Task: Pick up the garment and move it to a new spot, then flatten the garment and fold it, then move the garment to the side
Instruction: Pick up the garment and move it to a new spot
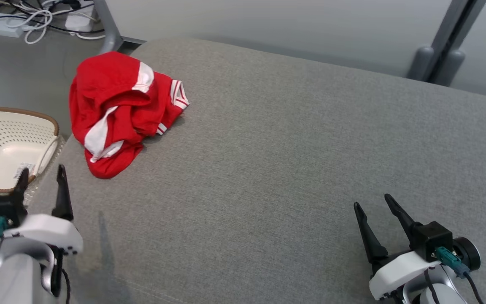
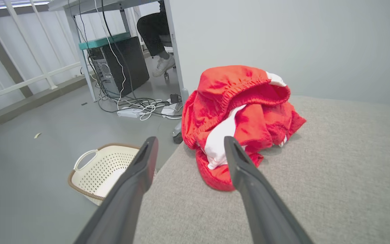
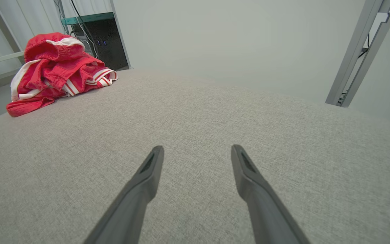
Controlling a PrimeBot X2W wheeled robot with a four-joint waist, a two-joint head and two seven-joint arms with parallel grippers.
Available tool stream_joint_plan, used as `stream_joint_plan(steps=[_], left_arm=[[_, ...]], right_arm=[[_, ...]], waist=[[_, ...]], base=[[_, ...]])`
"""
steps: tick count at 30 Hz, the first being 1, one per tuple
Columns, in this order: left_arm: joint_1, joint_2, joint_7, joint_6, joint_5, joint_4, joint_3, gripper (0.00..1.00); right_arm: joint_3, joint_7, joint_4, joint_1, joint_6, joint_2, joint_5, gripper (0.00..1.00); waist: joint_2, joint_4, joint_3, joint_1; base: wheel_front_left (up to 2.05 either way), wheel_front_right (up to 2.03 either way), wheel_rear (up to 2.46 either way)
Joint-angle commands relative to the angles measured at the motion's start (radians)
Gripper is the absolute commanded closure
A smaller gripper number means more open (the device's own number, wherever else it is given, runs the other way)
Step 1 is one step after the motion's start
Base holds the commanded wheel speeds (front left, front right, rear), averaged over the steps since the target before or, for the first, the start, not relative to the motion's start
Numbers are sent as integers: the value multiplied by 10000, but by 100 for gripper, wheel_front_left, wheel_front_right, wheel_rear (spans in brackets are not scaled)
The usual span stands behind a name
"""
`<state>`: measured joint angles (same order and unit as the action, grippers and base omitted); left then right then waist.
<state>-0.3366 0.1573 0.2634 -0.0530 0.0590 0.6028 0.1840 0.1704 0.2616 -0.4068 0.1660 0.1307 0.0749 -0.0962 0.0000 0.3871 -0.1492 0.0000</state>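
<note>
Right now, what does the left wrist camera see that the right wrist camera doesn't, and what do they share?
Left wrist view: the open left gripper, a cream basket on the floor beside the grey cushion, a tangle of cables, and a person's shoe under a desk.
Right wrist view: the open right gripper and a grey metal post at the far right.
Shared: the crumpled red garment lying near the cushion's corner, and the black computer case behind it.
</note>
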Motion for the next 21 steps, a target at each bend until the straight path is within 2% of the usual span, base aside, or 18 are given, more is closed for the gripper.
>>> stream_joint_plan(steps=[1,9,10,13,21], left_arm=[[-504,199,21,-84,-66,174,5,0],[-2701,1238,19,-315,66,1658,105,0],[-2701,1238,19,-315,66,1658,105,0],[-3518,1604,-16,-436,22,2584,-45,0],[-5322,2169,-1114,-682,326,4667,-314,0]], right_arm=[[20,50,92,169,1,120,58,0],[361,50,390,599,1,280,-37,0],[361,50,390,599,1,280,-37,0],[440,50,469,757,1,317,-50,0],[480,50,456,877,1,469,-119,0]], waist=[[0,-436,-442,0],[0,-1290,-1195,0],[0,-1290,-1195,0],[0,-1586,-1452,0],[0,-2106,-1853,0]], base=[[0,0,0],[0,0,0],[0,0,0],[0,0,0],[0,0,0]])
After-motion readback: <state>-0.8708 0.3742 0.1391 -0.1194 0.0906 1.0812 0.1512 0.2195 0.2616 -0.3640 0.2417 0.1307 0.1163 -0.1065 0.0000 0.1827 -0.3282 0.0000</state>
